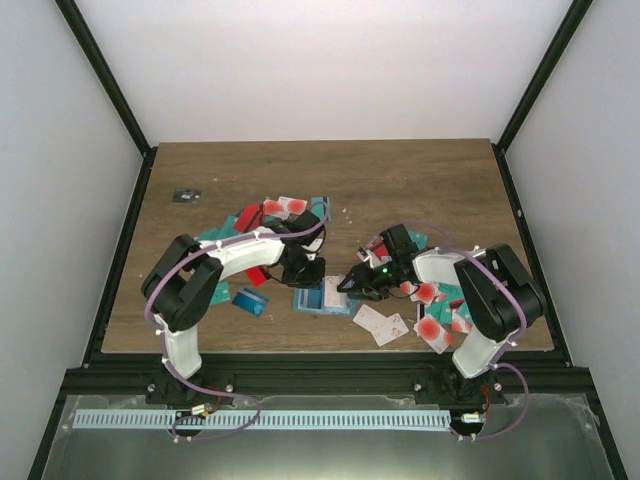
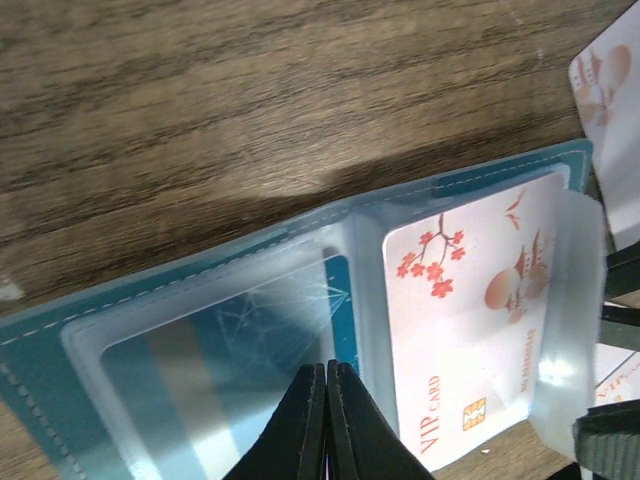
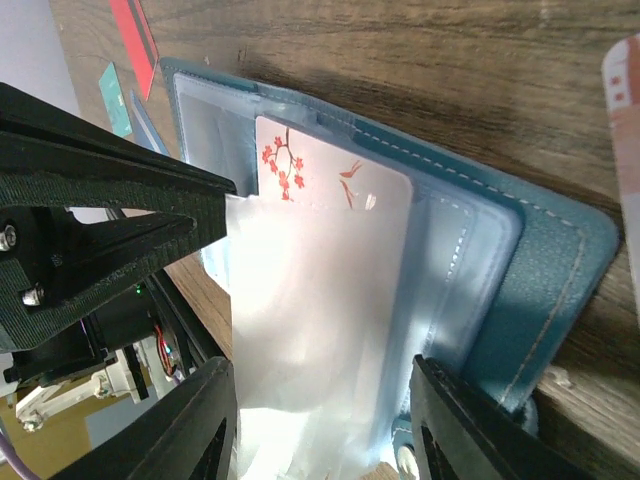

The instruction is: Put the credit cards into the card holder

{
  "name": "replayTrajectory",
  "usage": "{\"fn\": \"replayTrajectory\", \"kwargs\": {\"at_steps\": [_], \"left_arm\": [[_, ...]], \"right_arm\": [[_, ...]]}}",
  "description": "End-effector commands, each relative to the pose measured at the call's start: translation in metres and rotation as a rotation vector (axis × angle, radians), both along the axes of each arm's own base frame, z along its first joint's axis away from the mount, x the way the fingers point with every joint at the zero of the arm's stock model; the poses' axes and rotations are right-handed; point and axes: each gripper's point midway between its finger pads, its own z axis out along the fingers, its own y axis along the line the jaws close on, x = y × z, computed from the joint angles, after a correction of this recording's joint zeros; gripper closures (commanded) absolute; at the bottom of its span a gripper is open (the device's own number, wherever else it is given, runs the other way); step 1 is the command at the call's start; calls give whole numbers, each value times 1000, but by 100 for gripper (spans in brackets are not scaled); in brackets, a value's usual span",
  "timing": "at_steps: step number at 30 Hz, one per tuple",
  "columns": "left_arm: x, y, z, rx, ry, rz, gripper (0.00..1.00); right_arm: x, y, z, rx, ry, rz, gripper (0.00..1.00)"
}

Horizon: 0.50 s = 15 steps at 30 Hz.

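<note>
At 6 o'clock on the surface [image 1: 420, 180]: holder [image 1: 322, 298] lies spread | left end effector [image 2: 326, 400] pinched closed on its left page | right end effector [image 3: 322, 420] half-wide astride pocket, nearer | white card [image 3: 320, 180] at its 3 o'clock, long axis 12–6, mostly sleeved

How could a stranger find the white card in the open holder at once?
On the wooden table, at its front middle, a teal card holder lies open. A white card sits in a clear pocket. Unlike the teal card in the next pocket, it bears red blossoms and the words VIP CARD.
</note>
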Motion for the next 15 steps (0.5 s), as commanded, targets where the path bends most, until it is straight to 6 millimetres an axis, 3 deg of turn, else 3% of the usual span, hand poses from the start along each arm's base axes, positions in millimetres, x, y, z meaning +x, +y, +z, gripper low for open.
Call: {"fn": "replayTrajectory", "kwargs": {"at_steps": [1, 9, 15], "left_arm": [[3, 5, 14, 32, -47, -9, 96], [8, 12, 29, 85, -81, -3, 95], [10, -6, 60, -36, -131, -20, 90]], "right_arm": [[4, 4, 9, 2, -29, 7, 50], [7, 13, 24, 82, -42, 10, 51], [9, 20, 34, 122, -57, 26, 49]]}}
